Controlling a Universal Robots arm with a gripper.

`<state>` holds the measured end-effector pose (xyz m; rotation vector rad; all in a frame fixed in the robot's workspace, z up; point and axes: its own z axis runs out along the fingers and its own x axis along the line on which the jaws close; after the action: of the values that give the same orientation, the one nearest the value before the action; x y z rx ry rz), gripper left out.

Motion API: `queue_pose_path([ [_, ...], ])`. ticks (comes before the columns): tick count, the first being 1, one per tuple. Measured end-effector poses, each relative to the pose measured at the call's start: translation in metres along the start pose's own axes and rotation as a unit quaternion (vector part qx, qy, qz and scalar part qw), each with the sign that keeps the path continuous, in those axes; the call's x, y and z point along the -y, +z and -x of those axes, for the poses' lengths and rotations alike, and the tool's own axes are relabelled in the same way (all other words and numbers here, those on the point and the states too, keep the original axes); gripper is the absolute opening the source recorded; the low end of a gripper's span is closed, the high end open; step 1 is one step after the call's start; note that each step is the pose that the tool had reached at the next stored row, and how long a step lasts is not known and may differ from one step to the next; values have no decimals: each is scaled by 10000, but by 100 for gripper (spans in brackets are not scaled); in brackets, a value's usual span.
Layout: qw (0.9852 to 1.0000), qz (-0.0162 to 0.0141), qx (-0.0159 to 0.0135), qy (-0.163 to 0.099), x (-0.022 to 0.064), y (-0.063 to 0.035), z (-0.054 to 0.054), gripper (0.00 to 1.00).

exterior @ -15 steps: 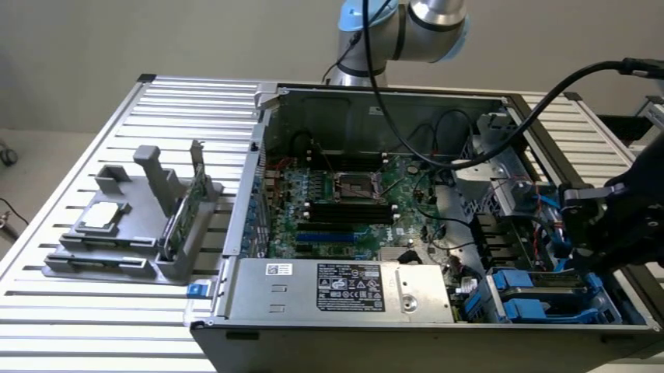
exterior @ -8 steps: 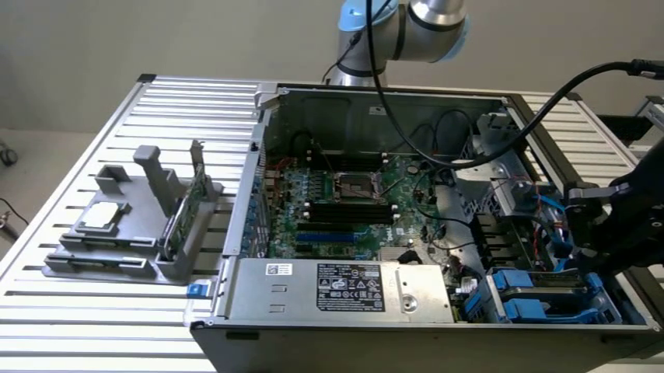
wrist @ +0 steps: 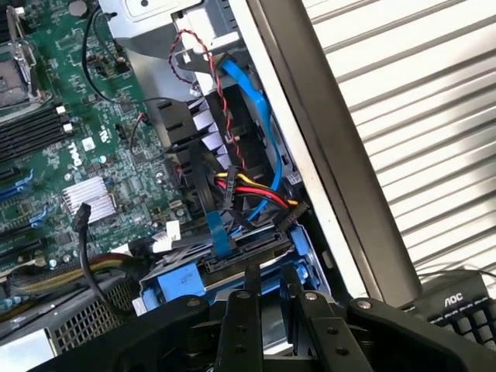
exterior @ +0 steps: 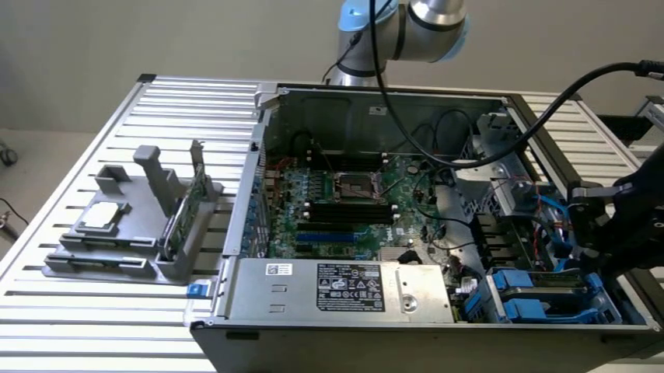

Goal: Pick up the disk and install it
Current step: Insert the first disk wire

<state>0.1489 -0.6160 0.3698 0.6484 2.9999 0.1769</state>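
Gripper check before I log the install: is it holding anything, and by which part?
Apparently nothing; the gripper is part open above the blue-railed disk.

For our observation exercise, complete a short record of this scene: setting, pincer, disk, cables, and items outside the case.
Setting: open computer case on a slatted table
Pincer: above the drive bay, close over the disk
Disk: blue-railed, at the bay
Cables: blue data cable and coloured wires beside the bay
Outside case: grey holder with silver chip and green circuit card, exterior view's left
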Motion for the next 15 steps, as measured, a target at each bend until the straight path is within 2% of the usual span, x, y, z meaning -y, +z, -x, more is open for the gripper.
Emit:
queue_pose_path([
  [3, 9998, -21, -7, 177, 1, 9, -1, 25],
  [4, 9998, -32, -28, 204, 0, 11, 1, 25],
  [5, 9997, -49, -66, 211, -1, 12, 5, 25],
  [6, 9996, -80, -135, 220, 1, 13, 14, 25],
  [10, 9983, -236, -461, 255, 7, 14, 51, 25],
  [11, 9980, -257, -514, 261, 7, 15, 67, 25],
  [12, 9978, -255, -545, 264, 9, 18, 75, 25],
  [13, 9977, -239, -566, 269, 11, 22, 78, 25],
  [15, 9975, -204, -577, 340, 14, 34, 78, 25],
])
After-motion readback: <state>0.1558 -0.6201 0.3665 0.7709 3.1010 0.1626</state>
